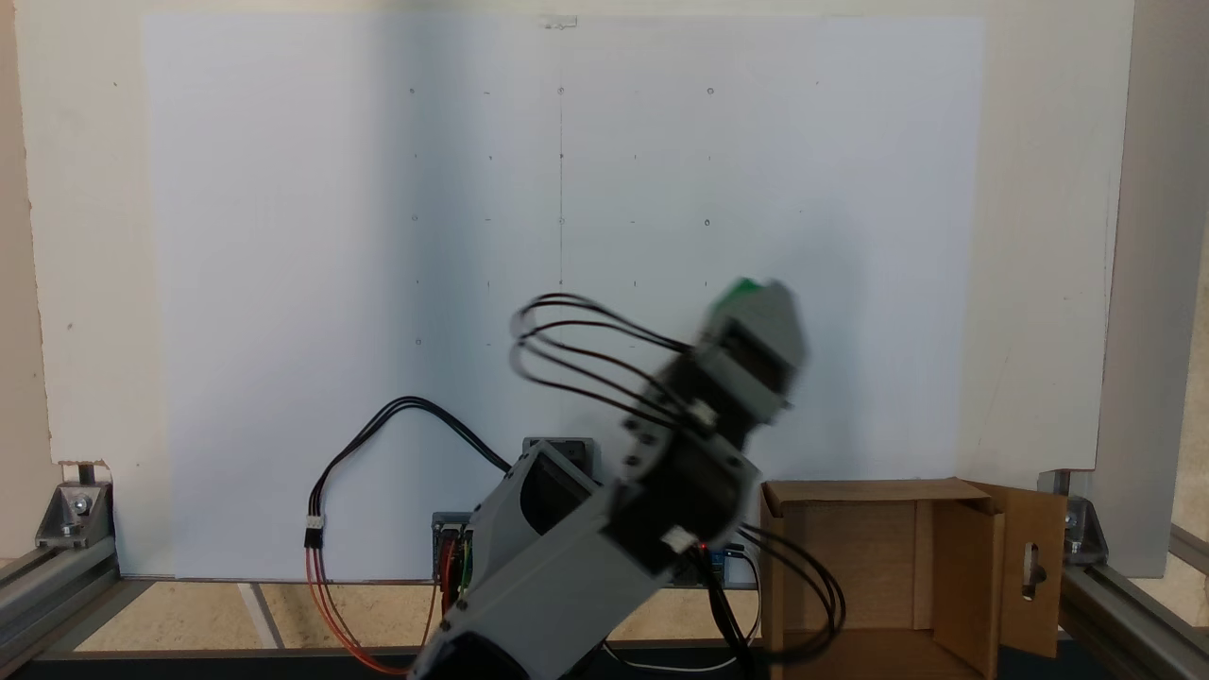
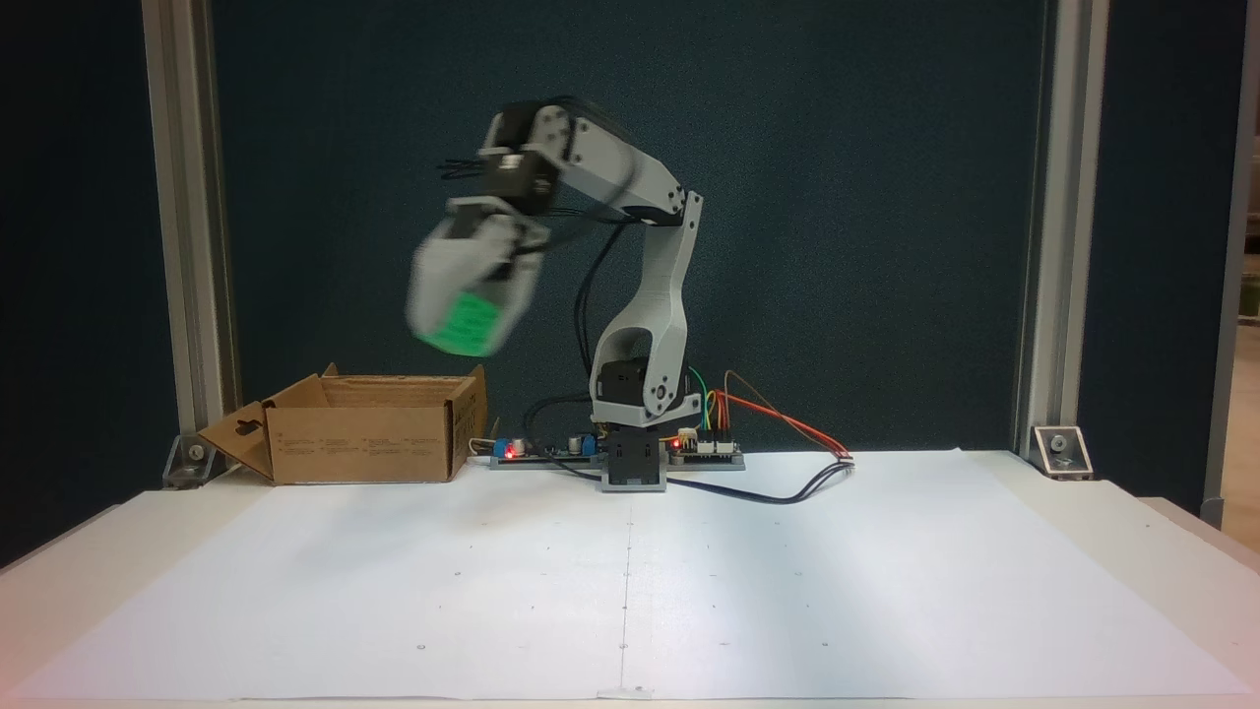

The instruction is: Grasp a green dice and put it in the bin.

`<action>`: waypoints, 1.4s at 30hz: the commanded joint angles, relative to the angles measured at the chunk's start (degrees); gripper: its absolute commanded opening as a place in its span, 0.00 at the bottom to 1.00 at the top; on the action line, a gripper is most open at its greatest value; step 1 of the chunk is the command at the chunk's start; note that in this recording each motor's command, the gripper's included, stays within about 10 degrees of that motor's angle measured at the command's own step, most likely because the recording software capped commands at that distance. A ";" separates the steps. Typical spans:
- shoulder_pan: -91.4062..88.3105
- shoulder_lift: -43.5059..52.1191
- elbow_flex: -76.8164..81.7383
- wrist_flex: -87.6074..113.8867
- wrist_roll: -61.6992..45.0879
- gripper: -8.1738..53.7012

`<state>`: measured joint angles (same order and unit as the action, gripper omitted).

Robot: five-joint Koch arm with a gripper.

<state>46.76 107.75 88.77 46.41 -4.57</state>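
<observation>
- The white paper (image 2: 630,591) covers the tabletop (image 2: 1181,532), bare and open up to the arm base (image 2: 635,463).
- The bin (image 2: 364,438) sits open-topped at a back corner, flaps out.
- The dice (image 2: 463,325) is held aloft, blurred; its facing cannot be told.
- The hand (image 2: 458,320) is clenched on the dice, hanging from a bent arm, raised beside the bin.

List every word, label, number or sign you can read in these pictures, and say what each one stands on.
No text can be read.
Brown corrugated cardboard box: small dark printed lines along its front wall and a darker patch on the side wall, too small and blurred to read.
White paper sheet on the table: dots and one thin line, no letters or numbers.
Small bright green cube in the grey tool: motion-blurred, no pips or marks legible.
</observation>
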 commanded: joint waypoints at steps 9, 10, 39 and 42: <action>33.93 -4.92 -3.78 -14.68 -10.63 0.32; 36.74 -5.89 -3.96 -14.41 -10.63 0.32; 49.92 -24.96 -5.01 -35.58 -6.86 0.83; 39.90 -19.16 -5.01 -41.90 -0.70 0.83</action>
<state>91.05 83.23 88.77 11.43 -11.60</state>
